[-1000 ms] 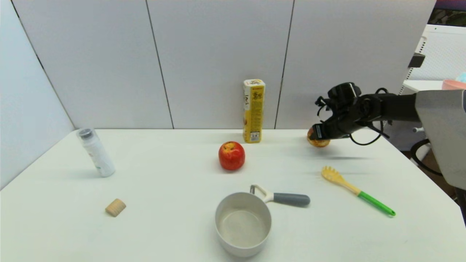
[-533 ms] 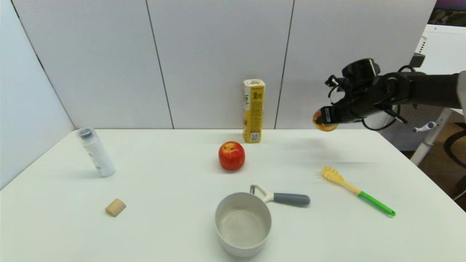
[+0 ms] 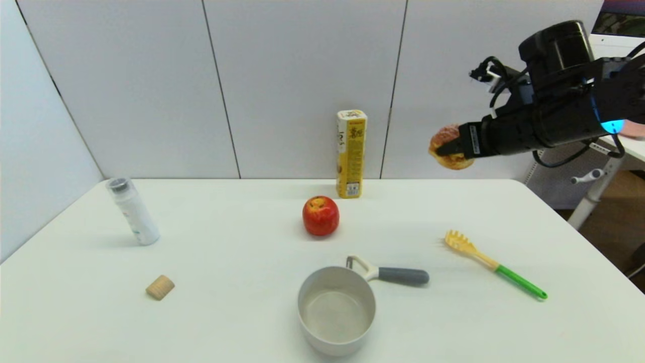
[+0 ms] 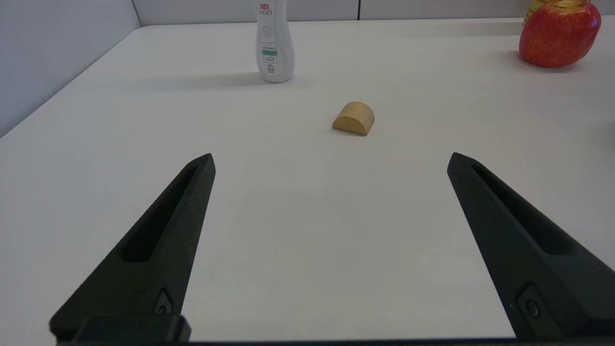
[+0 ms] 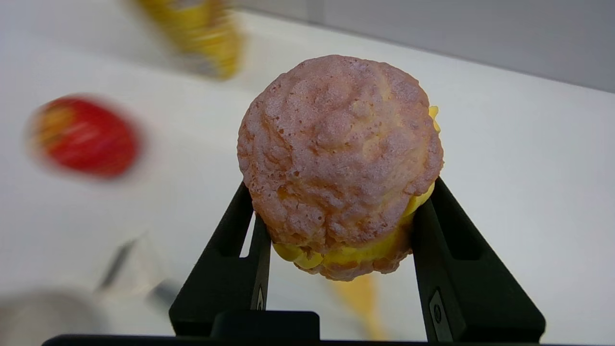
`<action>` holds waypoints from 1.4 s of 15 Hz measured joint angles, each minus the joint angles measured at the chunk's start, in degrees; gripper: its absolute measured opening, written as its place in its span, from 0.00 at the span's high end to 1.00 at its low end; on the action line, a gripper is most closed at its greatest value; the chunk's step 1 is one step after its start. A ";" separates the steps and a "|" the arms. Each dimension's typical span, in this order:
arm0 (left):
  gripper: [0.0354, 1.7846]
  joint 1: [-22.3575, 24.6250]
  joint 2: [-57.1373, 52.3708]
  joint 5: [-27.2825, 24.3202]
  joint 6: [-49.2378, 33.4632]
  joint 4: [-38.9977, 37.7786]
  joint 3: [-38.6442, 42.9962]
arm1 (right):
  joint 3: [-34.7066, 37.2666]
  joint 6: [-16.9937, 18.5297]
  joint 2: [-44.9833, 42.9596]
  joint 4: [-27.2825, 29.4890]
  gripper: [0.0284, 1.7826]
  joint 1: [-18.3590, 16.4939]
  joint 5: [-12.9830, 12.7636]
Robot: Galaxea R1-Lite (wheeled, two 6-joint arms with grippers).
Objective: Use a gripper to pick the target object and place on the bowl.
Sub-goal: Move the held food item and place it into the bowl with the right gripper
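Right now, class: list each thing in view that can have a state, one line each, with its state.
right gripper: shut on the bun, high above the table
bun: held, lifted
left gripper: open, holding nothing
bowl: upright, empty
white bottle: standing, capped
yellow carton: upright
apple: resting on table

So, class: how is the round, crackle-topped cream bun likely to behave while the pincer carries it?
The round golden-brown bun looks soft: the right pincer squeezes its sides and yellow filling bulges out, so it may deform. Its crackled crust could crumble. Being rounded, it would probably roll if dropped outside the grey-white bowl.
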 joint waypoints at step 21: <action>0.04 0.02 0.00 0.04 0.02 0.00 0.00 | 31.79 0.50 -12.56 -17.94 0.55 32.85 2.40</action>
